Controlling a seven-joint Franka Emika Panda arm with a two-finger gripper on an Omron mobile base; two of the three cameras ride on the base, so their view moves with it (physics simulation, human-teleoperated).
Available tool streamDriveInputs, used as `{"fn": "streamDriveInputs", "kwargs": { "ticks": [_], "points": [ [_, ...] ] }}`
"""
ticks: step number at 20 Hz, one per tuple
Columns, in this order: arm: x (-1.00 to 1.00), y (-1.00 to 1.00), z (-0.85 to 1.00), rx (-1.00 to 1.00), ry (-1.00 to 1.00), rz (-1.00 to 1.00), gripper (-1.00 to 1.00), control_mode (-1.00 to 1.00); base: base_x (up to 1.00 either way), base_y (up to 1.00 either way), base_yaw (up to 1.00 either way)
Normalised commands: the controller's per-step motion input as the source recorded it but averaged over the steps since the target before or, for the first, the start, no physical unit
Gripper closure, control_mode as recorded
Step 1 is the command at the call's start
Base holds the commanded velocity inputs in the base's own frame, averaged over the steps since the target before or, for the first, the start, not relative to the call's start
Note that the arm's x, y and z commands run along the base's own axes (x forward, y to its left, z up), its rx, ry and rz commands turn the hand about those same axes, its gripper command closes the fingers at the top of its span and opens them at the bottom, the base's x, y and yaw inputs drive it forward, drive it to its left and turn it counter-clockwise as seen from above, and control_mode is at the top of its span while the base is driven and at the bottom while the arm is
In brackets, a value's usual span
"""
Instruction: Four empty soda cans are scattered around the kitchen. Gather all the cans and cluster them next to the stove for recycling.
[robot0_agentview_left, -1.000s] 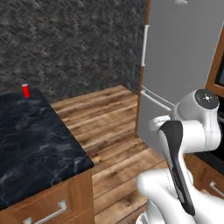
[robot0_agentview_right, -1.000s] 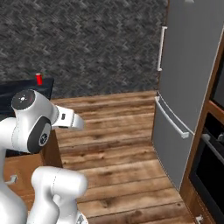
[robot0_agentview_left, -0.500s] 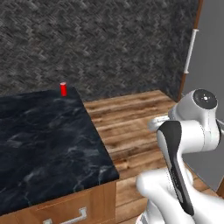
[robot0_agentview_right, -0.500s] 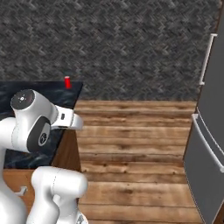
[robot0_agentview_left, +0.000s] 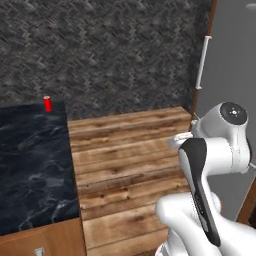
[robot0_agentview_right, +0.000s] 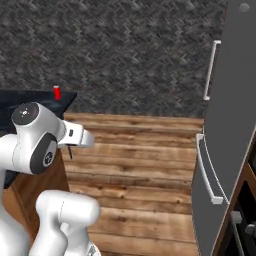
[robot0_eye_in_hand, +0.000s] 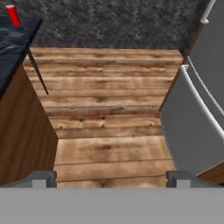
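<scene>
One small red soda can (robot0_agentview_left: 47, 104) upright at the black marbled counter's (robot0_agentview_left: 32, 165) far corner, farther right in frame than before; gripper (robot0_eye_in_hand: 111, 178) empty, fingers spread wide.

You get no readable text, label or brand anywhere; the red soda can (robot0_agentview_left: 47, 103) is too small to read.

1 soda can (robot0_agentview_left: 47, 103) sits at the far corner of the bench (robot0_agentview_left: 30, 165), near the back wall (robot0_agentview_left: 110, 55). Fridge (robot0_agentview_right: 230, 130) is off to the right, floor (robot0_agentview_left: 130, 160) in between.
</scene>
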Motion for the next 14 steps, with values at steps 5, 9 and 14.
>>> {"fn": "streamDriveInputs", "kwargs": {
  "ticks": [5,9,14],
  "points": [
    [0.00,0.00,0.00,0.00,0.00,0.00,-1.00,1.00,0.59,-0.04,0.08],
    [0.00,0.00,0.00,0.00,0.00,0.00,-1.00,1.00,0.97,0.00,-0.02],
    [0.00,0.00,0.00,0.00,0.00,0.00,-1.00,1.00,1.00,-0.02,-0.03]
  ]
}}
